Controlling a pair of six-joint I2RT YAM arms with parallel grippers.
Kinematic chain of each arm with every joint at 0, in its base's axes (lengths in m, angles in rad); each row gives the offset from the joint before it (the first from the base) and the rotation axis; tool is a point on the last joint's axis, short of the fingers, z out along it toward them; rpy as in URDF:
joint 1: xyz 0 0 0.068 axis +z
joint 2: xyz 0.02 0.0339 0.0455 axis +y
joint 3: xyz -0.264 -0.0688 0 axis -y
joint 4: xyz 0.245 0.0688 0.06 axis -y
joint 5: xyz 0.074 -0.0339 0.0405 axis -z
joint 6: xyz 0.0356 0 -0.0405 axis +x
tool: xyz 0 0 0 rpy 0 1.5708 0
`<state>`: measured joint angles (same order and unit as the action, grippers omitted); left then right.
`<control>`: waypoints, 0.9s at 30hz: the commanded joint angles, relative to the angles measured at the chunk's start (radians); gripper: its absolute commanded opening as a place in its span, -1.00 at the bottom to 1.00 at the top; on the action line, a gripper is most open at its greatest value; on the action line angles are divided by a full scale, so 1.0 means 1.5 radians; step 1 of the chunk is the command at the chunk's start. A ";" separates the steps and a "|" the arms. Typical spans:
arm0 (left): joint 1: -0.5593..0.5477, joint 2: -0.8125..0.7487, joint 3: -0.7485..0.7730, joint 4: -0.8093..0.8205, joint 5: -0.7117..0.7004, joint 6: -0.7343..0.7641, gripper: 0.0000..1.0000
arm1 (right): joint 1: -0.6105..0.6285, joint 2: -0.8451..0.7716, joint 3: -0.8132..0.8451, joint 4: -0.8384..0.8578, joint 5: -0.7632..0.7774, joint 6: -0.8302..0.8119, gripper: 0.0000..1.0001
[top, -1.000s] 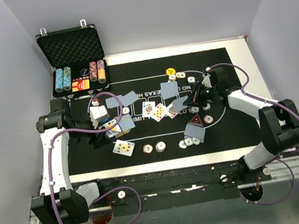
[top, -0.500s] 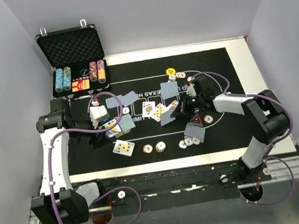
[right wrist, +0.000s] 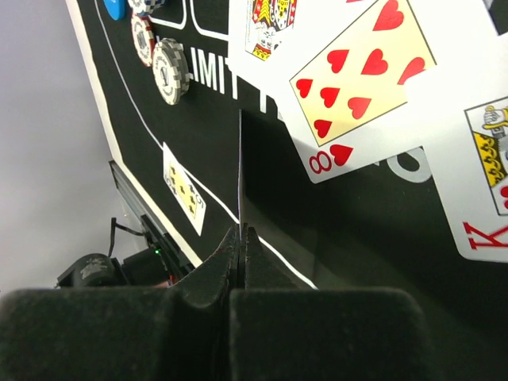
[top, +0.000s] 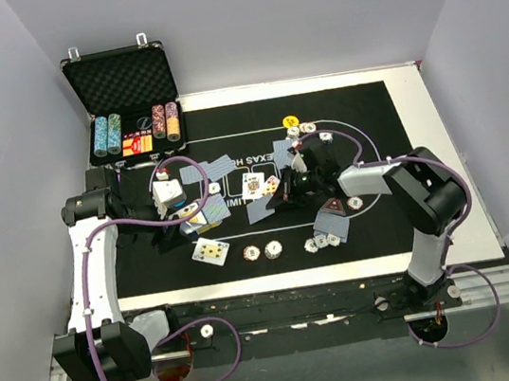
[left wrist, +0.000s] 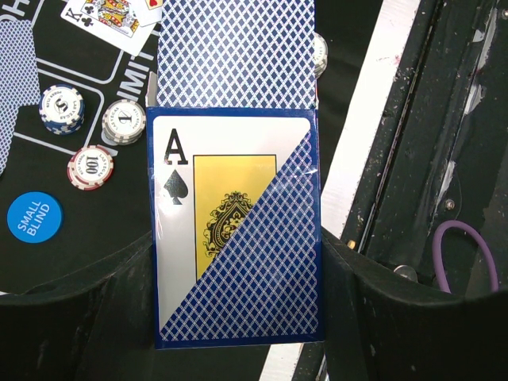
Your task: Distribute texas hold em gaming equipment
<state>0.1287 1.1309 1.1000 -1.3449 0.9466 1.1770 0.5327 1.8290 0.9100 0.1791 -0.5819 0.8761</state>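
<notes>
Above the left part of the mat (top: 380,133), the left gripper (left wrist: 238,302) clamps the card pack (left wrist: 234,198). Several cards (top: 212,250) and chips (top: 272,249) already lie on the mat. Near its centre the right gripper (right wrist: 240,234) pinches one card (right wrist: 240,159), which is not yet laid down.

Soft, even light fills the top view, with only faint shadows on the mat (top: 404,226). In the right wrist view the dark pincer (right wrist: 240,232) is blurred, while the cards (right wrist: 361,79) are sharp.
</notes>
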 commanded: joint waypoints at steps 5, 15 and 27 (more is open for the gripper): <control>-0.002 -0.006 0.009 -0.184 0.036 0.008 -1.00 | 0.031 0.047 0.020 0.052 0.044 0.044 -0.99; -0.002 -0.004 0.002 -0.182 0.037 0.013 -1.00 | 0.047 0.018 0.049 -0.141 0.178 -0.030 -0.70; -0.003 -0.005 0.003 -0.183 0.039 0.013 -1.00 | 0.053 -0.067 0.080 -0.251 0.235 -0.063 0.11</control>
<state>0.1284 1.1309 1.0996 -1.3449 0.9470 1.1805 0.6064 1.8149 0.9905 -0.0616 -0.3202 0.8307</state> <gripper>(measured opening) 0.723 0.542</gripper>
